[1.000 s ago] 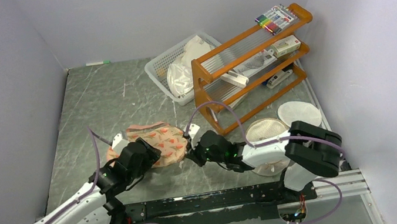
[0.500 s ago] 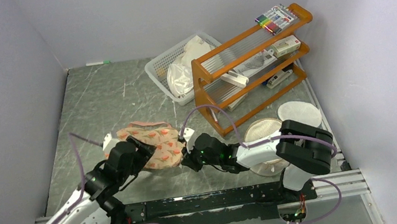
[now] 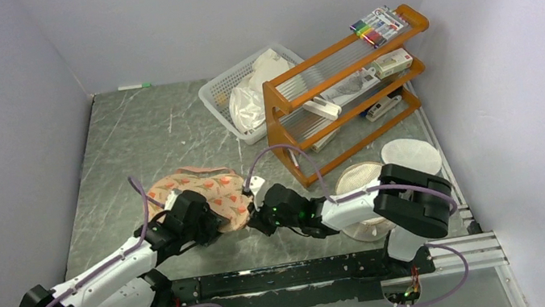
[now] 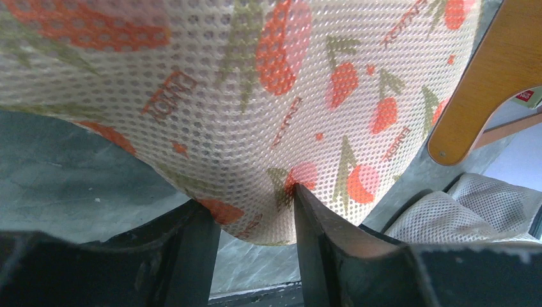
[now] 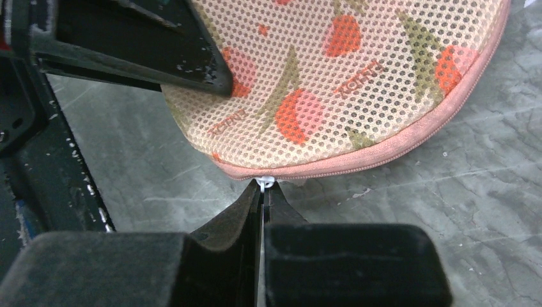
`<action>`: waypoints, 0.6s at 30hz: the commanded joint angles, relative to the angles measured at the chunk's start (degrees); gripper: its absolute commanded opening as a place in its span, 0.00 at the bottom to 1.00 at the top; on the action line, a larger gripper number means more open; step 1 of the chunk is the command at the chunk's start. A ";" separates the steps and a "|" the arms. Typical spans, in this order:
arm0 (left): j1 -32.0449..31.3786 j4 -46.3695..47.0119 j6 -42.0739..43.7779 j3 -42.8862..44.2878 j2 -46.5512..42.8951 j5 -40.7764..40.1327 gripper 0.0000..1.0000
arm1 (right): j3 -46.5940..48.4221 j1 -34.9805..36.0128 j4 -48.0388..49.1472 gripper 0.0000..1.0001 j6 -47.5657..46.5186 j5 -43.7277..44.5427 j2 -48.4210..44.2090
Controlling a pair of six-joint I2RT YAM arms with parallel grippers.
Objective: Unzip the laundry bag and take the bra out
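Here the laundry bag (image 3: 209, 189) lies flat on the table (image 3: 152, 131) just left of centre in the top view, the right hand (image 5: 262, 192) clamped shut on its small white zip pull (image 5: 266, 183), while the left hand (image 4: 252, 203) straddles its lower edge, fingers apart, grip impossible to tell.

laundry bag (image 4: 255, 96): cut off by the upper edge in the left wrist view; from above, its near end is covered by the left gripper (image 3: 212, 216)
zip pull (image 5: 266, 183): almost wholly hidden between the pressed fingers of the right gripper (image 5: 262, 192)
left grip: whether the fabric is pinched cannot be told
basket (image 3: 213, 97) contents: some white, but what they are cannot be made out
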 commanded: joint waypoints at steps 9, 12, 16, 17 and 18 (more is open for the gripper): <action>1.83 -2.05 3.90 0.36 -4.56 -7.39 0.19 | 8.16 0.24 -14.17 0.00 1.63 18.24 7.55; 3.45 -2.71 7.37 0.38 -4.84 -7.22 0.09 | 7.46 -0.12 -14.18 0.00 1.77 19.80 7.14; 4.93 -3.51 13.68 -0.06 -4.45 -7.76 0.07 | 7.40 -3.84 -14.64 0.00 1.66 18.36 6.70; 5.27 -3.47 15.00 -0.30 -4.15 -7.53 0.07 | 7.78 -5.12 -14.72 0.00 1.22 17.36 6.76; 5.43 -3.32 16.46 -0.56 -3.75 -7.26 0.07 | 8.21 -6.50 -14.79 0.00 0.57 16.43 6.90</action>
